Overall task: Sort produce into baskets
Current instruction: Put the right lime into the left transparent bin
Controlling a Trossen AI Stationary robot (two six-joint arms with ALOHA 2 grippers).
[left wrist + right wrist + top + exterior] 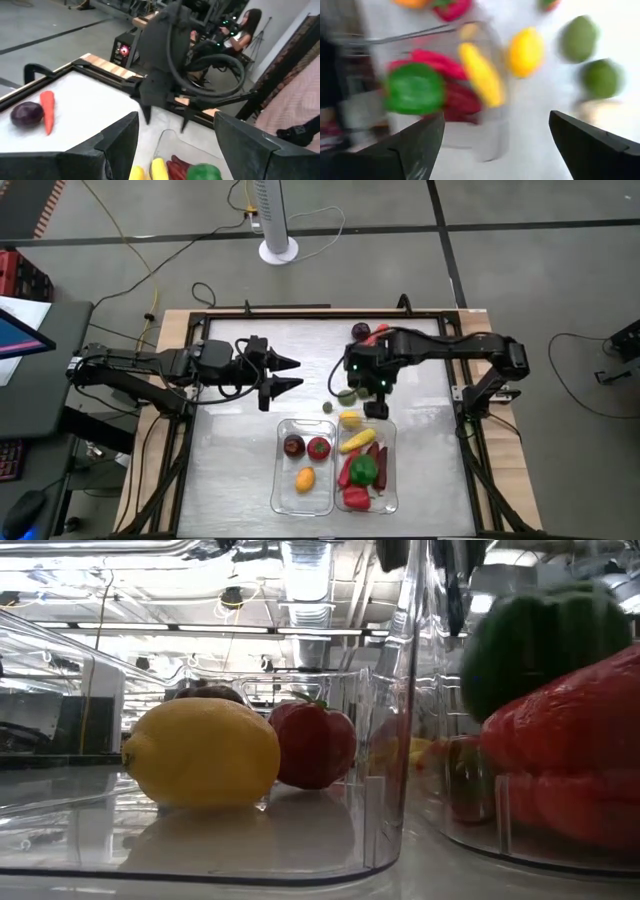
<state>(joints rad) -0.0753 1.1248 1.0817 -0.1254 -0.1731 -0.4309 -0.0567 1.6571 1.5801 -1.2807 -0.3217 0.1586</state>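
Note:
Two clear baskets stand side by side near the table's front. The left basket [282,480] holds a dark red fruit [293,445], a red one [318,447] and a yellow-orange one [305,478]. The right basket [392,480] holds yellow corn [358,440], a green pepper [363,470] and red chillies [352,496]. A yellow fruit [350,419] lies at that basket's far rim, with green fruits [346,395] beyond it. My right gripper [375,402] hangs open over this spot, pointing steeply down. My left gripper [298,373] waits open above the table's left middle.
A dark purple vegetable [360,332] and a carrot [378,330] lie near the table's far edge. A small pale piece [328,407] lies beside the green fruits. A person sits in the room beyond the table's right side [245,30].

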